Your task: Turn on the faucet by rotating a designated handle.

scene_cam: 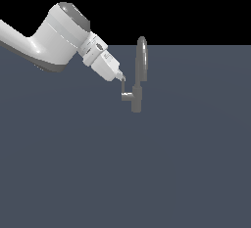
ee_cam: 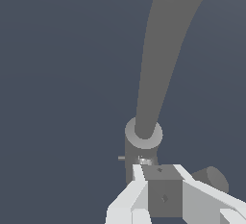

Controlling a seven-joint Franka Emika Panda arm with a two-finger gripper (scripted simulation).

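The faucet [scene_cam: 137, 97] is a small grey body with a tall arched spout [scene_cam: 141, 58] standing on the flat grey surface. Its handle [scene_cam: 126, 96] is a short stub with a slim bar, sticking out toward the exterior view's left. My gripper [scene_cam: 122, 79] comes down at a slant from the upper left, its tips right at the top of the bar. In the wrist view the two white fingers [ee_cam: 138, 182] flank the grey handle bar [ee_cam: 164, 194] and touch it on both sides. The spout [ee_cam: 163, 59] rises just beyond the gripper [ee_cam: 158, 171].
The grey surface [scene_cam: 122, 173] stretches around the faucet with nothing else on it. My white arm [scene_cam: 54, 38] reaches in from the exterior view's upper left.
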